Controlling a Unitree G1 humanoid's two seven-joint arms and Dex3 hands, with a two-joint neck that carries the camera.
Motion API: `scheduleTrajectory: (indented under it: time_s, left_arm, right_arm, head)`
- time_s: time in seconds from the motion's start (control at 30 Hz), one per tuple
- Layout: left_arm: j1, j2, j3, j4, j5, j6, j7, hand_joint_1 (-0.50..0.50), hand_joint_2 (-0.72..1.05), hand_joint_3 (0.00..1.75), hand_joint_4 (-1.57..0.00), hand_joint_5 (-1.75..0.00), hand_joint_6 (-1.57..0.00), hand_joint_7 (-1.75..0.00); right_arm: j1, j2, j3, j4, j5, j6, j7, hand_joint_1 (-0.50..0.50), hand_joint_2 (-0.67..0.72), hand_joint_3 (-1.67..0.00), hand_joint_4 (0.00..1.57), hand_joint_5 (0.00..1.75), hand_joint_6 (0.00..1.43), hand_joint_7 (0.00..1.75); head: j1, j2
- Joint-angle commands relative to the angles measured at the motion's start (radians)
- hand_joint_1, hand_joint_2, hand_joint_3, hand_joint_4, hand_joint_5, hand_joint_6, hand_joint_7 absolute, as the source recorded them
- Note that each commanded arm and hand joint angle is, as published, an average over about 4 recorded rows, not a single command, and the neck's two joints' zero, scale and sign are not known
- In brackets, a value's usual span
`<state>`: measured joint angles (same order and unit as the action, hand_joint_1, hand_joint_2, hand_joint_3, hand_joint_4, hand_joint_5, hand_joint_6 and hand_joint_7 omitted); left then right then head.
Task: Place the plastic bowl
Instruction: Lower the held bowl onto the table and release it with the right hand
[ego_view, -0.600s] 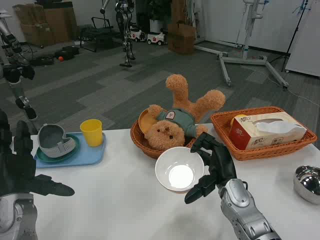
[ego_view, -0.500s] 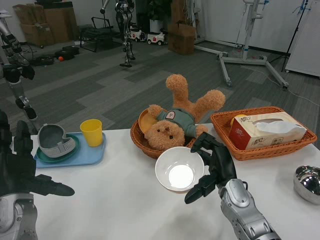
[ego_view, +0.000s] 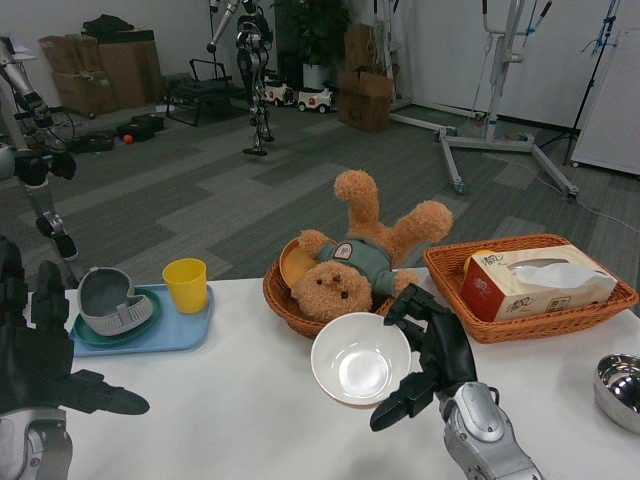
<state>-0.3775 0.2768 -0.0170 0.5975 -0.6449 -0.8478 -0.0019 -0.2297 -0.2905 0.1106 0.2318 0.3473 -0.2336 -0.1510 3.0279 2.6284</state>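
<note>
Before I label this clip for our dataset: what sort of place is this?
Probably a robotics lab or test hall: another humanoid robot stands on the grey carpet, with cardboard boxes and wheeled metal stands behind the white table.

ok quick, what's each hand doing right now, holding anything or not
Left hand: open, holding nothing, fingers spread at the table's left edge.
Right hand: holding the white bowl by its right rim.

Glossy white plastic bowl (ego_view: 360, 358), plush fuzzy teddy bear (ego_view: 362, 252), woven wicker baskets (ego_view: 530, 318), shiny metal bowl (ego_view: 617, 378).
</note>
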Motion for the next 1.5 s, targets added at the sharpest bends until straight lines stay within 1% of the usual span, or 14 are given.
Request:
scheduleTrajectory:
  time_s: [0.03, 0.27, 0.3, 0.43, 0.5, 0.57, 0.63, 0.7, 0.9, 1.13, 1.23, 1.33, 1.4, 1.5]
  left_arm:
    - [0.011, 0.004, -0.001, 0.001, -0.001, -0.01, 0.0, -0.48, -0.72, 0.0, 0.0, 0.0, 0.0, 0.0]
    - [0.011, 0.004, -0.001, 0.001, -0.002, -0.01, 0.0, -0.48, -0.72, 0.02, 0.0, 0.0, 0.0, 0.0]
    - [0.011, 0.004, -0.001, 0.001, -0.002, -0.01, 0.0, -0.48, -0.72, 0.02, 0.0, 0.0, 0.0, 0.0]
    - [0.011, 0.004, -0.001, 0.001, -0.001, -0.01, 0.0, -0.48, -0.72, 0.0, 0.0, 0.0, 0.0, 0.0]
    - [0.011, 0.004, -0.001, 0.001, -0.001, -0.01, 0.0, -0.48, -0.72, 0.02, 0.0, 0.0, 0.0, 0.0]
    - [0.011, 0.004, -0.001, 0.001, -0.002, -0.01, 0.0, -0.48, -0.72, 0.02, 0.0, 0.0, 0.0, 0.0]
    - [0.011, 0.004, -0.001, 0.001, -0.002, -0.01, 0.0, -0.48, -0.72, 0.0, 0.0, 0.0, 0.0, 0.0]
    - [0.011, 0.004, -0.001, 0.001, -0.002, -0.01, 0.0, -0.48, -0.72, 0.0, 0.0, 0.0, 0.0, 0.0]
    - [0.011, 0.003, -0.001, 0.002, -0.002, -0.011, 0.0, -0.48, -0.72, 0.0, 0.0, 0.0, 0.0, 0.0]
    - [0.014, 0.004, -0.001, 0.001, -0.002, -0.013, 0.0, -0.48, -0.72, 0.0, 0.0, 0.0, 0.0, 0.0]
    - [0.014, 0.003, 0.0, 0.001, -0.002, -0.013, 0.0, -0.48, -0.72, 0.04, 0.0, 0.0, 0.0, 0.0]
    - [0.014, 0.004, -0.001, 0.002, -0.003, -0.013, 0.0, -0.48, -0.72, 0.02, 0.0, 0.0, 0.0, 0.0]
    - [0.014, 0.003, -0.001, 0.002, -0.004, -0.013, 0.0, -0.48, -0.72, 0.0, 0.0, 0.0, 0.0, 0.0]
    - [0.014, 0.004, -0.002, 0.003, -0.004, -0.013, 0.0, -0.48, -0.72, 0.04, 0.0, 0.0, 0.0, 0.0]
  right_arm:
    - [-0.014, 0.002, -0.005, 0.003, 0.005, -0.016, -0.002, 0.42, -0.03, -0.16, 1.57, 1.65, 0.63, 1.68]
    - [-0.014, 0.002, -0.005, 0.008, 0.006, -0.017, -0.002, 0.42, -0.03, -0.16, 1.57, 1.65, 0.63, 1.68]
    - [-0.014, 0.003, -0.005, 0.01, 0.006, -0.018, -0.002, 0.42, -0.03, -0.18, 1.57, 1.65, 0.63, 1.68]
    - [-0.014, 0.004, -0.004, 0.015, 0.006, -0.018, -0.002, 0.42, -0.03, -0.16, 1.57, 1.65, 0.63, 1.68]
    - [-0.014, 0.004, -0.003, 0.015, 0.005, -0.018, -0.002, 0.42, -0.03, -0.2, 1.57, 1.65, 0.63, 1.68]
    - [-0.014, 0.004, 0.0, 0.015, 0.005, -0.019, -0.002, 0.42, -0.03, -0.2, 1.57, 1.65, 0.63, 1.68]
    - [-0.014, 0.004, 0.005, 0.016, 0.006, -0.019, -0.002, 0.42, -0.03, -0.16, 1.57, 1.65, 0.63, 1.68]
    - [-0.014, 0.004, 0.012, 0.018, 0.007, -0.018, -0.002, 0.42, -0.03, -0.18, 1.57, 1.65, 0.63, 1.68]
    - [-0.014, 0.004, 0.037, 0.044, 0.001, -0.019, -0.002, 0.42, -0.03, -0.16, 1.57, 1.65, 0.63, 1.68]
    - [-0.015, 0.021, 0.049, 0.217, -0.046, -0.099, -0.002, 0.42, -0.03, -0.16, 1.57, 1.62, 0.63, 1.68]
    - [-0.021, 0.022, 0.046, 0.263, -0.08, -0.107, -0.002, 0.42, -0.03, -0.16, 1.57, 1.65, 0.61, 1.68]
    - [-0.031, 0.021, 0.031, 0.324, -0.147, -0.108, -0.005, 0.42, -0.03, -0.16, 1.57, 1.65, 0.6, 1.71]
    - [-0.04, 0.02, 0.016, 0.374, -0.181, -0.113, -0.007, 0.42, -0.03, -0.16, 1.57, 1.65, 0.6, 1.69]
    - [-0.056, 0.02, 0.007, 0.459, -0.201, -0.133, -0.007, 0.42, -0.03, -0.16, 1.57, 1.65, 0.6, 1.68]
  head:
    - [0.0, 0.001]
    - [0.0, 0.001]
    - [0.0, 0.001]
    - [0.0, 0.001]
    - [0.0, 0.001]
    - [-0.001, 0.0]
    - [-0.002, 0.0]
    - [-0.002, 0.0]
    - [-0.001, -0.008]
    - [-0.005, -0.035]
    - [-0.01, -0.047]
    - [-0.015, -0.056]
    - [-0.019, -0.061]
    - [-0.028, -0.072]
